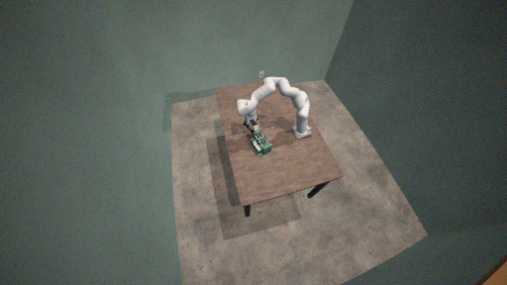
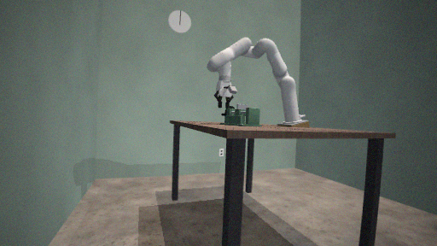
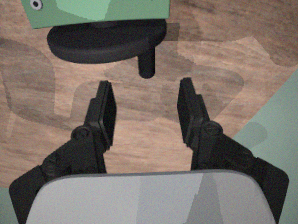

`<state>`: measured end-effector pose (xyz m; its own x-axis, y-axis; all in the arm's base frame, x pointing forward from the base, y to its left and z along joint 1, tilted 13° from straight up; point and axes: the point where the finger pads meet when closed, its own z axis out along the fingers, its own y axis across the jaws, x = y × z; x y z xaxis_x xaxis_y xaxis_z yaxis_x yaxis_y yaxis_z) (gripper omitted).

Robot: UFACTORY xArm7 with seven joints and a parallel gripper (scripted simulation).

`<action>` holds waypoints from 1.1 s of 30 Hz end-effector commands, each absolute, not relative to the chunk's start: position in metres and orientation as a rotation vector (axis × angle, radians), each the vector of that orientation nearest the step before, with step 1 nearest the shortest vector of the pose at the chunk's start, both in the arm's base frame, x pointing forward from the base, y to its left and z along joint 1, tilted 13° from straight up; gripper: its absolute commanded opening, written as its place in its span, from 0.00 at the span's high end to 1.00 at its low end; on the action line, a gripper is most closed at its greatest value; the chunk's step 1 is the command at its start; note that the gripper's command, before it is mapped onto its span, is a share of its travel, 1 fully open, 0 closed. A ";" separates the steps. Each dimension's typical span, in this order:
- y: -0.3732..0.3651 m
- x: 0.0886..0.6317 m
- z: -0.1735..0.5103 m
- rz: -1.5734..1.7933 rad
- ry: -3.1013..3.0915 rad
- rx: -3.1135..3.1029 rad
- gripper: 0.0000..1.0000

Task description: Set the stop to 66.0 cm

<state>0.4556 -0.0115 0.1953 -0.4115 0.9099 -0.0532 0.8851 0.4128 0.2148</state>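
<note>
And here's the black handwheel (image 3: 100, 45), at the end of the green machine (image 1: 260, 143) (image 2: 242, 116) (image 3: 100, 11), its peg handle (image 3: 146, 65) sticking out toward the gripper (image 1: 251, 127) (image 2: 224, 106) (image 3: 146, 93)! The fingers stand apart, nothing between them, the handle just beyond their tips in the wrist view. Above, the white arm (image 1: 269, 86) (image 2: 275, 60) arches over the wooden table (image 1: 287, 173) (image 2: 307, 132) that carries the machine. Out on the green wall, a round clock (image 2: 179, 21). The stop's setting? Can't read it from here.
</note>
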 end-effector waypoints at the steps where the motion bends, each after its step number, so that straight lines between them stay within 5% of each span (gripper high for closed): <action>1: -0.011 0.458 0.189 0.230 2.498 1.602 0.43; 33: -0.009 0.469 0.139 0.230 2.498 1.602 0.43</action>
<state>0.4686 -0.0091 0.1375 -0.4114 0.9099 -0.0533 0.8852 0.4128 0.2147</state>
